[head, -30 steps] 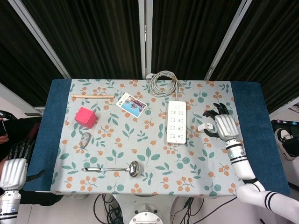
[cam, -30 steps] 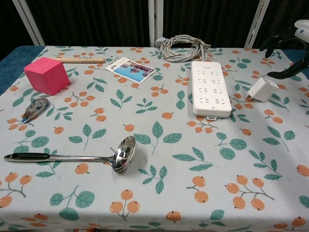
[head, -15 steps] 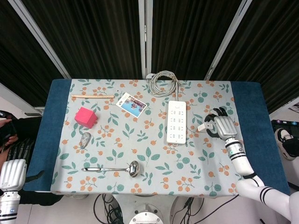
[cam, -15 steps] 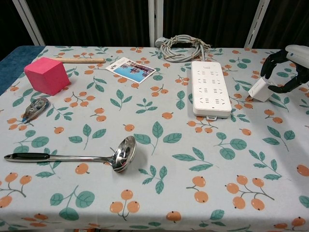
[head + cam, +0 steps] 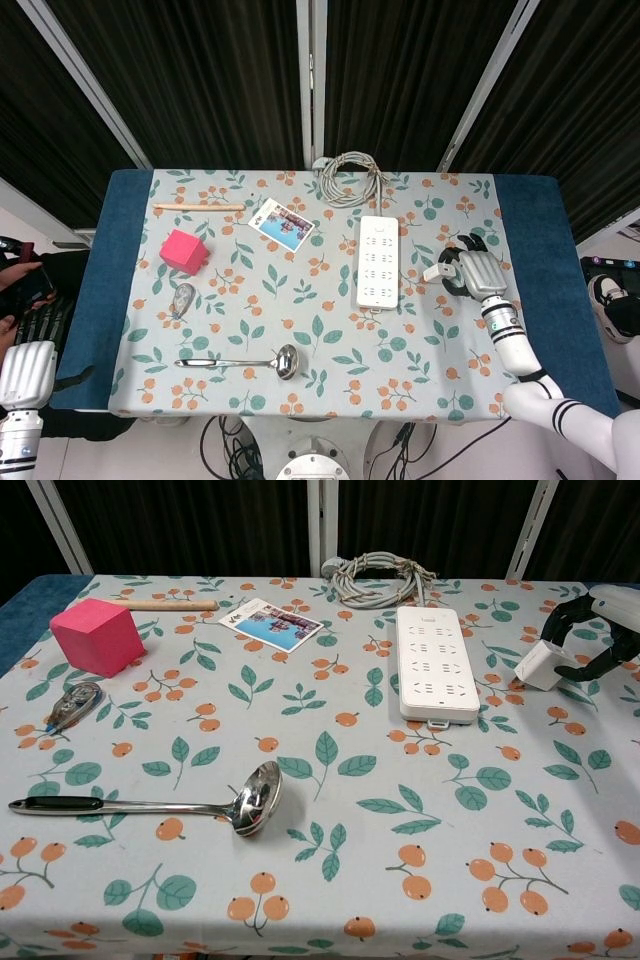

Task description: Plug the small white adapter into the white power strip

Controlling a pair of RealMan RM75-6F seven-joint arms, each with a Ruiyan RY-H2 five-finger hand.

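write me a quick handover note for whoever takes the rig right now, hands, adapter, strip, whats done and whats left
Right hand: fingers curled around the small white adapter, which sits at the table's right side; a firm grip cannot be confirmed.
Left hand: off the table's left edge, holding nothing, fingers hard to make out.
White power strip: flat on the cloth just left of the adapter, sockets up, nothing plugged in, its cable coiled behind it.
Done: right hand has reached the adapter.
Left: lift it, line it up over a socket, press it in.
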